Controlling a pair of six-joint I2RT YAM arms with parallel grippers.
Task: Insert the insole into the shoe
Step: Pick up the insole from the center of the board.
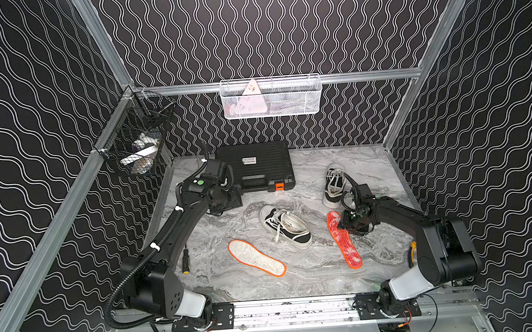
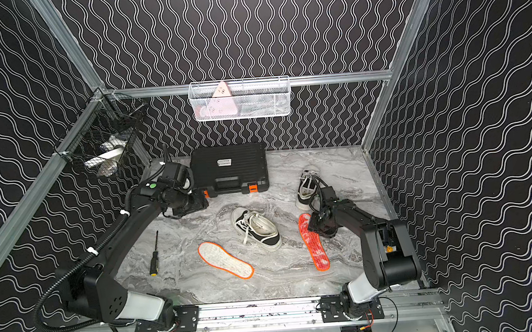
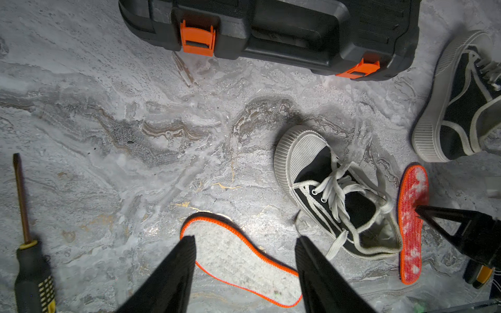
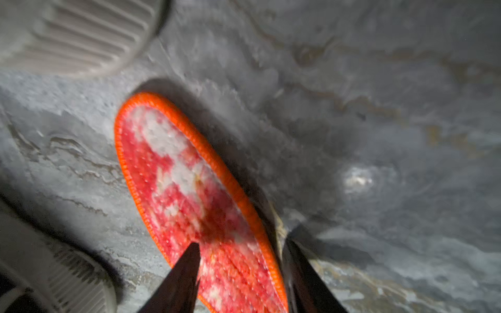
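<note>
- Left gripper [image 3: 244, 239]: jaws apart; white insole [image 3: 238, 260] lies beyond and between the fingertips.
- Right gripper [image 4: 242, 246]: jaws apart, astride the red insole [image 4: 184, 176] at its orange rim.

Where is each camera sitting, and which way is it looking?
Top views: high above the front edge, looking down and back across the whole table; left arm and right arm show.
Left wrist: on the left arm, looking down over the table; fingers of the left gripper frame the white insole.
Right wrist: close above the red insole; fingers of the right gripper straddle its edge.
Shared: both wrist views show the red insole; both top views show nearly the same scene.
</note>
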